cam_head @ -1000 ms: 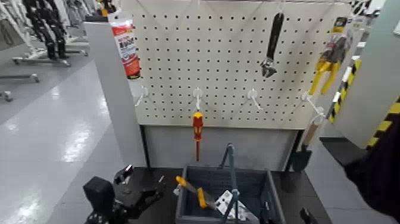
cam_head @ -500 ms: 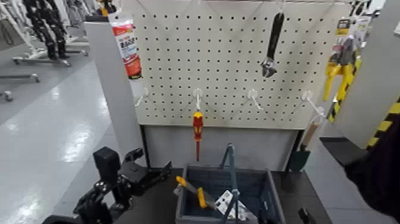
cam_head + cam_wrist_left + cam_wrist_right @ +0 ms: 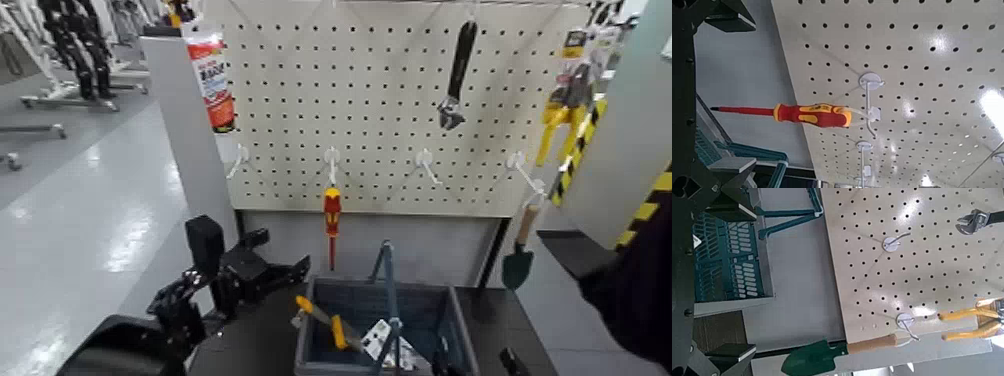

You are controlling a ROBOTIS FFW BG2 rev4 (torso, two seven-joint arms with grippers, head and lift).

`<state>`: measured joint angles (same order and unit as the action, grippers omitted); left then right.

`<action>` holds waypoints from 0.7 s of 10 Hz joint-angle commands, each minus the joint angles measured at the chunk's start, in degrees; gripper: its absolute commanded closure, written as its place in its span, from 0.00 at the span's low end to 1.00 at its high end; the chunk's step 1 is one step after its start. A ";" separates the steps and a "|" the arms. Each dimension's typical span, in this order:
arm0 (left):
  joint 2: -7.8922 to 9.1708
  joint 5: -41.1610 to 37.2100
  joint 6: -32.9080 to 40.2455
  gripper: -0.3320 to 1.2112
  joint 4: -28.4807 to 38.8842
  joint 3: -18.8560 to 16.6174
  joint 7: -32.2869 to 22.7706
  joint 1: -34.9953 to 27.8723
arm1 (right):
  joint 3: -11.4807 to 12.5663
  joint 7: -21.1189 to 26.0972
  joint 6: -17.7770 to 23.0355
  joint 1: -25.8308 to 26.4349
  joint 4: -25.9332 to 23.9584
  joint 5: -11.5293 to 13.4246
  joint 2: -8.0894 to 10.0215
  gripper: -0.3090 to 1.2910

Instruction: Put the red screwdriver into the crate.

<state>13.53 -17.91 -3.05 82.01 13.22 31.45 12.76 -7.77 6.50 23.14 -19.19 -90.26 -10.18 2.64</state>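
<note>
Hovering near red screwdriver, left gripper, jaws spread; right gripper spread near crate, seemingly, mostly cropped.

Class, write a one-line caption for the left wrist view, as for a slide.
A red screwdriver hangs from a white hook on a pegboard.

Below the pegboard, an orange-handled tool is seen. By its right edge, pliers and a trowel are hung.
</note>
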 commanded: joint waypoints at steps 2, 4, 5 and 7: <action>0.18 -1.69 0.94 0.29 -5.90 3.56 4.32 6.92 | -0.40 0.00 0.16 0.30 0.26 -0.28 0.18 0.28; 0.27 -2.48 1.29 0.29 -9.15 5.67 6.34 10.26 | -0.58 0.00 0.24 0.56 0.44 -0.45 0.27 0.28; 0.18 -3.18 1.73 0.29 -11.35 6.73 7.40 12.02 | -0.67 0.00 0.42 0.65 0.44 -0.54 0.35 0.28; -0.43 -3.54 2.26 0.30 -15.39 8.93 9.77 15.80 | -0.76 0.00 0.51 0.82 0.62 -0.63 0.53 0.28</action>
<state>13.28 -21.41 -0.92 67.62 21.58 41.14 27.56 -8.47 6.49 23.63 -18.41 -89.73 -10.76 3.09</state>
